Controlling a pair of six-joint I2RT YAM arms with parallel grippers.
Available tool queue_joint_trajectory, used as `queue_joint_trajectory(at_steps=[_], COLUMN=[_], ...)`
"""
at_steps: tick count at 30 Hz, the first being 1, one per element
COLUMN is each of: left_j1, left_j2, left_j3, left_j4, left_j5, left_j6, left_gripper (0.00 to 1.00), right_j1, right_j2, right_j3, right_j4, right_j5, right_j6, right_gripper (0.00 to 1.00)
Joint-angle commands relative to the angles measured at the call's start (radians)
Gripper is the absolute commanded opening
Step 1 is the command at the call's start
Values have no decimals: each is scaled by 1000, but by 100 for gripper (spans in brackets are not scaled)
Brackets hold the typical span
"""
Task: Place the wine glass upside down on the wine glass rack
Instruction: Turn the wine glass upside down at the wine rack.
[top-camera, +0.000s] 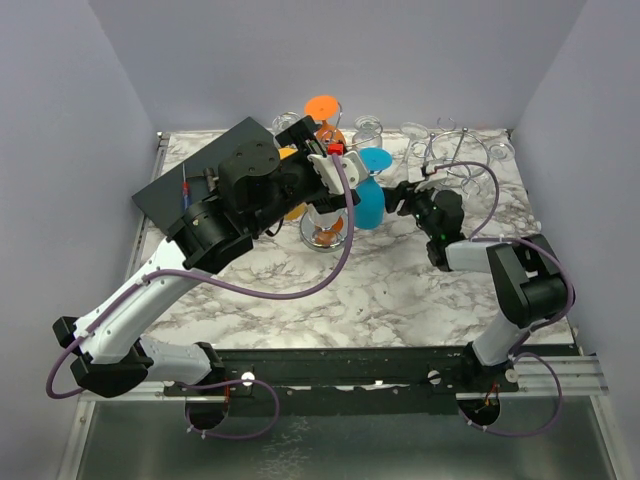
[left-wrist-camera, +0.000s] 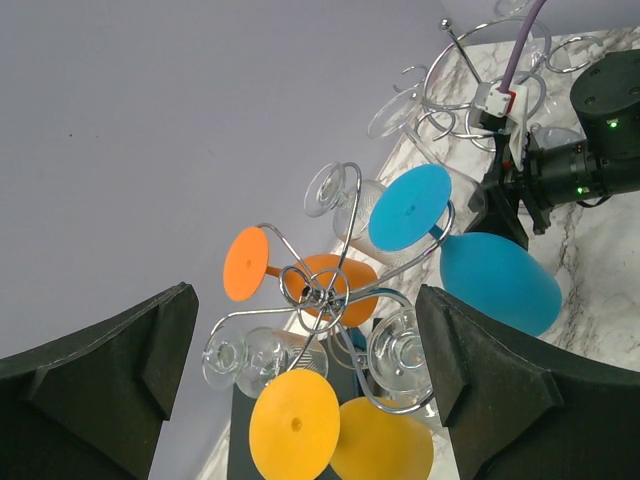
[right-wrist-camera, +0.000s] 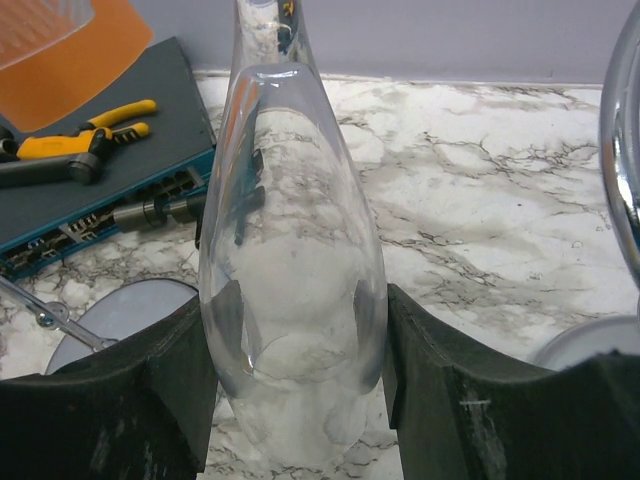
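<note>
- The right gripper (right-wrist-camera: 295, 320) is clenched on the glass (right-wrist-camera: 290, 260), one finger pressed to each side of the clear bowl.
- The stem points away past the fingertips. I cannot tell whether the foot has reached a hook.
- The right arm is folded at the elbow by the table's right edge. Its forearm runs low and leftward, and the wrist stops just beside the rack (left-wrist-camera: 320, 285).
- The left gripper (left-wrist-camera: 305, 300) is spread wide and holds nothing.
- The left arm rises from its near-left base and arches over the table, with its wrist above the rack.
- The left wrist view shows the rack's load, a blue glass (left-wrist-camera: 495, 280), an orange glass (left-wrist-camera: 335, 285) and a yellow glass (left-wrist-camera: 380, 440) hanging foot-up.
- Only the right wrist view shows the grip, and pliers (right-wrist-camera: 85, 140) on a dark box (right-wrist-camera: 150, 200).
</note>
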Motion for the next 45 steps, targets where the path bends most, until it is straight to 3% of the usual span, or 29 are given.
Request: queue_joint_trajectory(at_steps=[1, 33, 45], left_j1=[1, 1, 2], left_j2=[-2, -63, -81], left_j3=[9, -59, -90], left_j4=[-24, -22, -23], left_j5=[-27, 6, 23], left_j6=[-29, -18, -12], left_gripper=[99, 99, 99], right_j1=[8, 8, 12], right_j2=[46, 169, 166], right_j3=[40, 83, 12], right_j4=[99, 151, 229], right_j5=[62, 152, 288], right_j6=[10, 47, 86], right_gripper=[2, 2, 2])
